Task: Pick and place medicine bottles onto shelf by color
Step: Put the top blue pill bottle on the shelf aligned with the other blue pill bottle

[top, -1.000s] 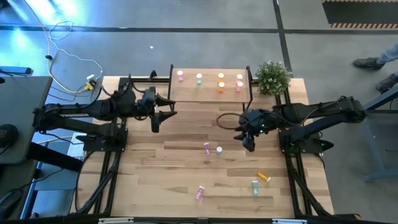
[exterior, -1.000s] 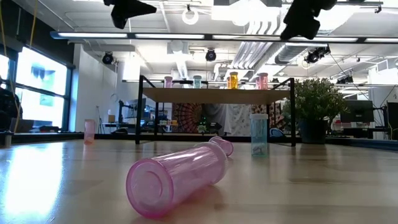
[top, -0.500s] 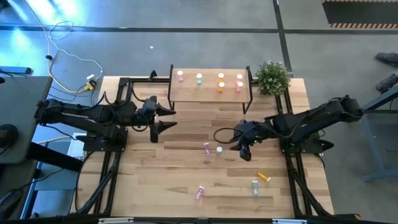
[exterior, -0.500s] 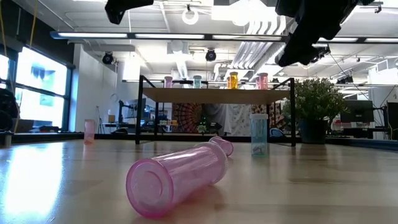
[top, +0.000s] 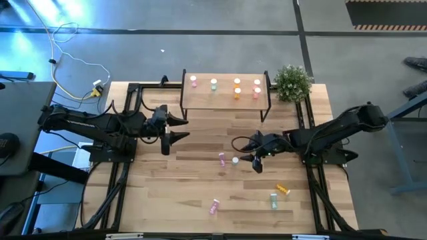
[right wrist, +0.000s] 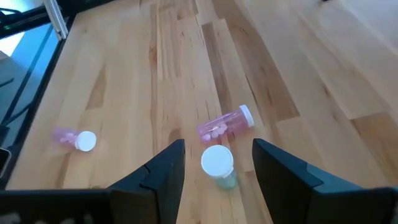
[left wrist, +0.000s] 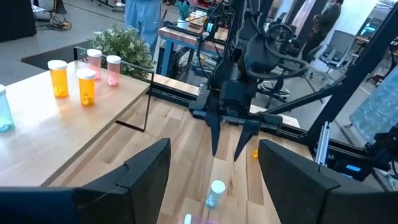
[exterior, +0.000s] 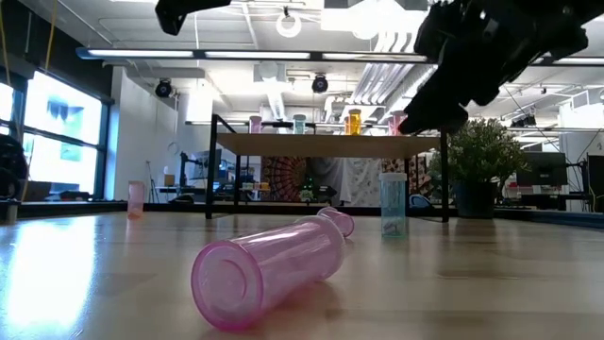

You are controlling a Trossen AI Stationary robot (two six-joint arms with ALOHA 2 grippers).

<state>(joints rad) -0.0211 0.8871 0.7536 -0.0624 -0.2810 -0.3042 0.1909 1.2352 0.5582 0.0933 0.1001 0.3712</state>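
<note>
My right gripper point(top: 256, 162) hangs over the middle of the desk point(top: 200, 193), jaws parted with nothing between them, nearing from above an upright pale green bottle point(right wrist: 218, 165) with a white cap. A pink bottle point(right wrist: 225, 124) lies on its side just beside it. My left gripper point(top: 180, 127) waits near the desk's left edge, jaws wide and empty. Toward the desk's front edge lie another pink bottle point(top: 214, 206), a green bottle point(top: 273, 200) and an orange bottle point(top: 283, 191). The shelf point(top: 223, 99) stands at the back edge, carrying six bottles point(top: 237, 88), with a potted plant point(top: 292, 82) beside it.
</note>
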